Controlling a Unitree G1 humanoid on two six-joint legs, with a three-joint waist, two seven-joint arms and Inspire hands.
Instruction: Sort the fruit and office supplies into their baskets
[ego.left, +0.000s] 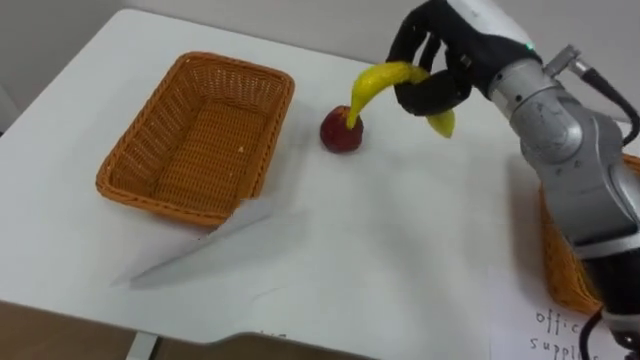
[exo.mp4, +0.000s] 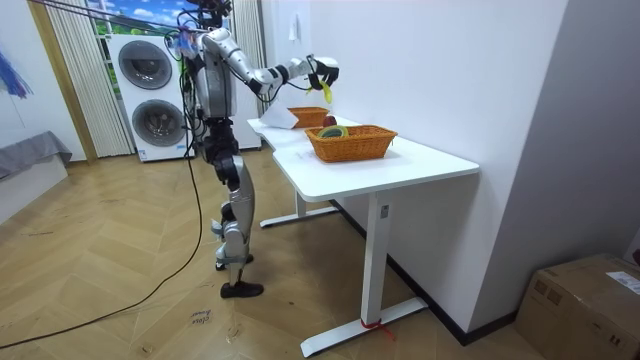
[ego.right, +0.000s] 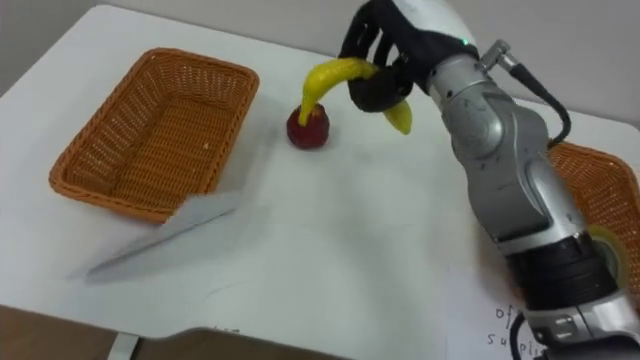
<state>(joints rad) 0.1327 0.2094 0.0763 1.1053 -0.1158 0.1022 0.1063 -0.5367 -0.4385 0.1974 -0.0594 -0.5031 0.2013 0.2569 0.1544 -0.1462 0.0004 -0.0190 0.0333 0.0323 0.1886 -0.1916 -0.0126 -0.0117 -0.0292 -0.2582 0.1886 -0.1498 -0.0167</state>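
Observation:
My right hand (ego.left: 432, 62) (ego.right: 385, 55) is shut on a yellow banana (ego.left: 385, 83) (ego.right: 335, 80) and holds it in the air above the white table (ego.left: 400, 250), over its far middle. In the room view the banana (exo.mp4: 326, 93) hangs from the hand (exo.mp4: 320, 72) above the table. A red apple (ego.left: 341, 131) (ego.right: 310, 128) rests on the table just below the banana's left tip. Left of the apple stands an empty wicker basket (ego.left: 196, 138) (ego.right: 150, 130). A second wicker basket (ego.left: 563, 262) (ego.right: 600, 200) sits at the right edge, partly hidden by my arm.
A white sheet of paper (ego.left: 215, 245) (ego.right: 165, 240) lies in front of the left basket. A paper label with handwriting (ego.left: 550, 335) lies at the near right corner. In the room view I stand at the table's long side, with washing machines (exo.mp4: 150, 95) behind me.

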